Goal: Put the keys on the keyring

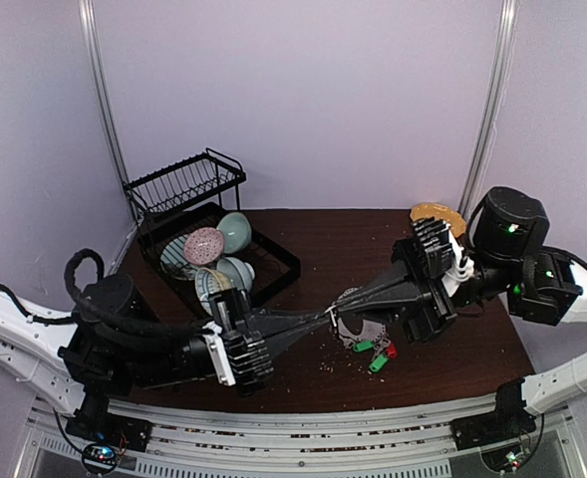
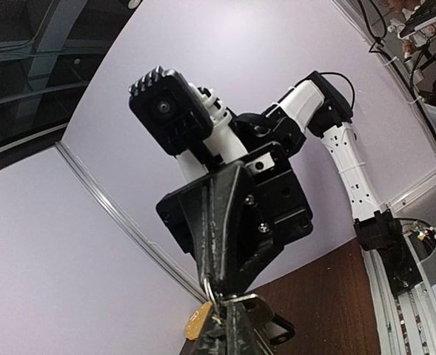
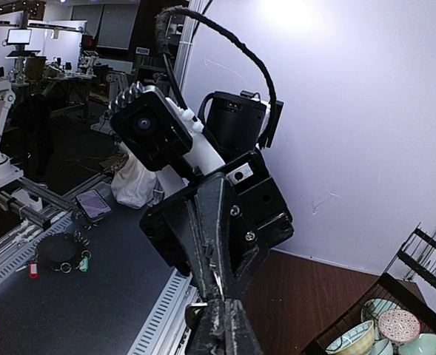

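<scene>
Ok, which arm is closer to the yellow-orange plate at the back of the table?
Right. The right arm has its wrist just in front of the yellow-orange plate, partly hiding it; the left arm reaches in from the opposite, left side, well short of it.

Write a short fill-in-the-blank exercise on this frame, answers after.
1. The keys lying by the keyring carry green and ____ tags.
2. The wire dish rack holding the bowls is coloured ____.
3. In the top view, the yellow-orange plate lies at the table's back ____ corner.
4. In the top view, the left gripper and right gripper meet tip to tip at the keyring's ____ edge.

Answers: red; black; right; left.
</scene>
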Available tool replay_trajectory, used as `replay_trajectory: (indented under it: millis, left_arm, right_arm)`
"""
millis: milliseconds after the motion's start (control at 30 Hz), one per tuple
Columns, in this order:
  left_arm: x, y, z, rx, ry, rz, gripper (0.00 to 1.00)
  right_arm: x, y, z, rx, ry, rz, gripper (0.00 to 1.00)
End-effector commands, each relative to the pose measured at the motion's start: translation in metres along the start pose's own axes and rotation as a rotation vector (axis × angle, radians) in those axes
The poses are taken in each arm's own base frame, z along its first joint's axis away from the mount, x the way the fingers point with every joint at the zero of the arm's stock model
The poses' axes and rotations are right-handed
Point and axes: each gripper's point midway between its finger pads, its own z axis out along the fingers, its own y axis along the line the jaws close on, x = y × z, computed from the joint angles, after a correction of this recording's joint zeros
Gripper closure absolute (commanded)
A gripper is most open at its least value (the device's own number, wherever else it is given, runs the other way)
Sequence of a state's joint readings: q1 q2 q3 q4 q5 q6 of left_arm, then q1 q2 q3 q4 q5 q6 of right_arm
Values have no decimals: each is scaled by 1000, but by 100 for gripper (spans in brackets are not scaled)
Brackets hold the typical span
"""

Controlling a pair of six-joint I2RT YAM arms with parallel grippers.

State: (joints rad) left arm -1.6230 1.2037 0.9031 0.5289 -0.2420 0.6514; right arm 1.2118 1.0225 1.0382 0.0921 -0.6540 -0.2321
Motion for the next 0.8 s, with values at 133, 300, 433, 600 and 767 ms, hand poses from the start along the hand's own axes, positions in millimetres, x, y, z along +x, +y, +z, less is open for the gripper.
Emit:
replay_trajectory:
  millis: [133,300,433,600,767]
  left_arm:
    - [17,38,2,-76,69,-219,60]
    - [99,83,4,-182,293,-468,45]
    - [167,90,1,-235,454,-628,37]
    - [241,75,3,-226,620,-825,34]
    - [312,38,13,-169,786,-992,34]
  right_arm:
    - [14,-42,-23,310,64,18,100]
    - [76,-104,-59,623,256,160,100]
    - [152,-156,-122,936,384,394,100]
    - [228,-175,-186,1200,579,580,100]
    - [284,-170,-232,1350,754,707,100]
